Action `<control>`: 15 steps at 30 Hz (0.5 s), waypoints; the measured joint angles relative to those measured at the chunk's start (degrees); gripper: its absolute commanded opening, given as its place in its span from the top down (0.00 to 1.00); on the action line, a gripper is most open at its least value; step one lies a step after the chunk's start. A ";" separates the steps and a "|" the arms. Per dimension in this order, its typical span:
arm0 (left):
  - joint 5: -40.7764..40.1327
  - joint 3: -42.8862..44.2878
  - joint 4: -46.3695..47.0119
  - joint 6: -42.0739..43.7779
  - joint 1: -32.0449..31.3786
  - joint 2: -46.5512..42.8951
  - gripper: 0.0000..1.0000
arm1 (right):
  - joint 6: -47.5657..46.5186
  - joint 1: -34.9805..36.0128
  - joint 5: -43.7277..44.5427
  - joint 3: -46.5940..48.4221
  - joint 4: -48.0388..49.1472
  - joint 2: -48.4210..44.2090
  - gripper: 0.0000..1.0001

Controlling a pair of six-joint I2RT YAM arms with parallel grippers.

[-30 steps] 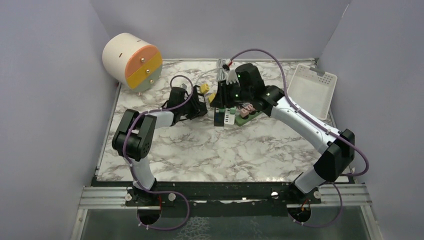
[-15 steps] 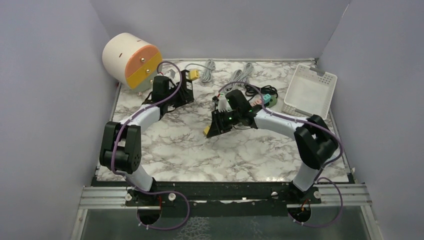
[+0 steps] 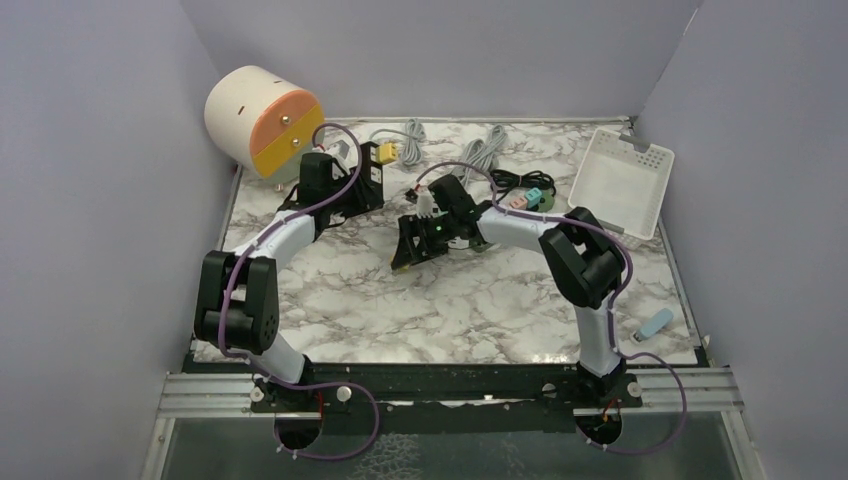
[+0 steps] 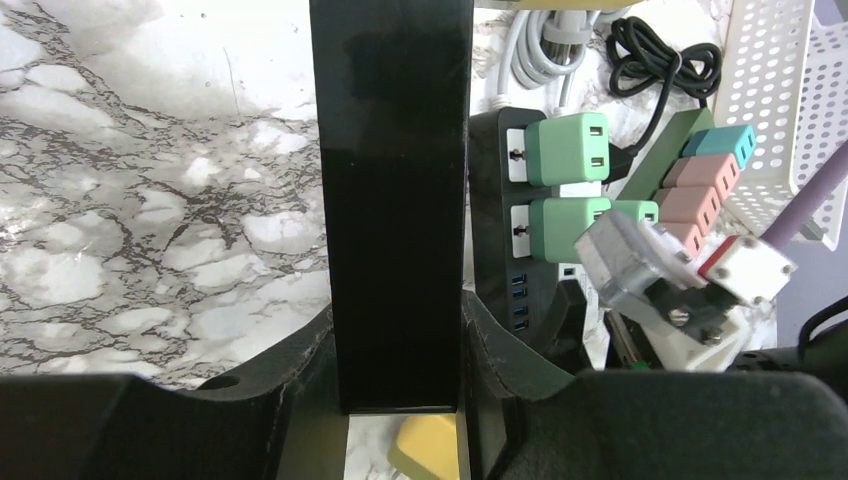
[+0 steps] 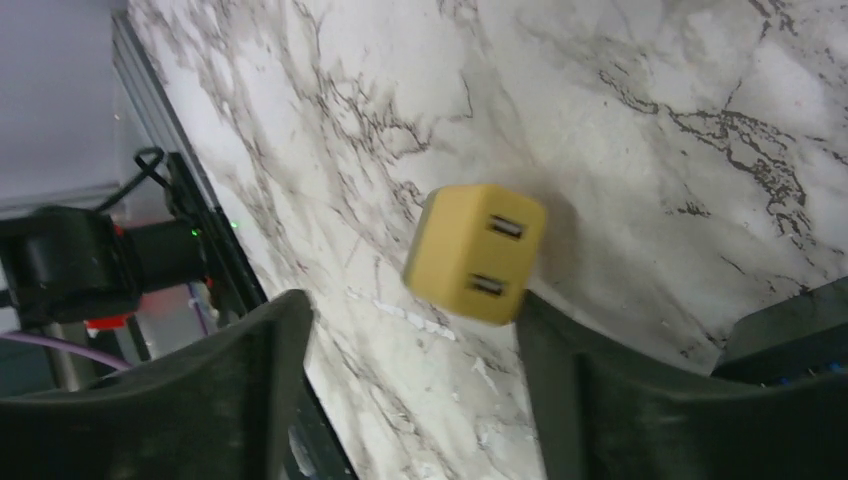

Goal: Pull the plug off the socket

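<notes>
From above we see a white marble table (image 3: 450, 310) boxed in by pale lilac walls (image 3: 450, 50) on the left, far and right. A round drawer unit (image 3: 262, 120) with orange and yellow fronts stands at the far left corner, and a white basket (image 3: 622, 180) at the far right. Grey cables (image 3: 487, 150) and a black cable (image 3: 515, 180) lie along the far side, and a small light-blue piece (image 3: 655, 323) sits near the right edge. The left claw (image 3: 368, 182) sits just right of the drawer unit. The right claw (image 3: 408, 252) is left of the table's middle, and the right arm (image 3: 510, 228) hides much of what lies behind it.

In the left wrist view, the left claw presses on both sides of a black block (image 4: 395, 200), which fills the middle and hides the table beyond. To its right lies a power strip (image 4: 492, 230) carrying green plugs (image 4: 565, 148), with pink plugs (image 4: 700, 195) beside it. Part of the right arm covers the strip's near end.

In the right wrist view, the right claw stands spread. The yellow plug (image 5: 475, 255), free of any socket, sits between its fingers over bare marble. It touches one finger and is clear of the other. We cannot tell whether it rests on the table.
</notes>
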 measured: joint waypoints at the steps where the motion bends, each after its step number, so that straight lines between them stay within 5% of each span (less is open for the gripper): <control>1: 0.07 -0.07 -0.04 0.20 0.00 -0.04 1.00 | -0.20 0.00 0.09 0.61 -0.33 0.00 0.12; 15: 1.01 -2.05 -0.79 2.08 0.00 -3.69 1.00 | -5.35 -0.11 18.78 8.92 -6.91 -8.83 0.13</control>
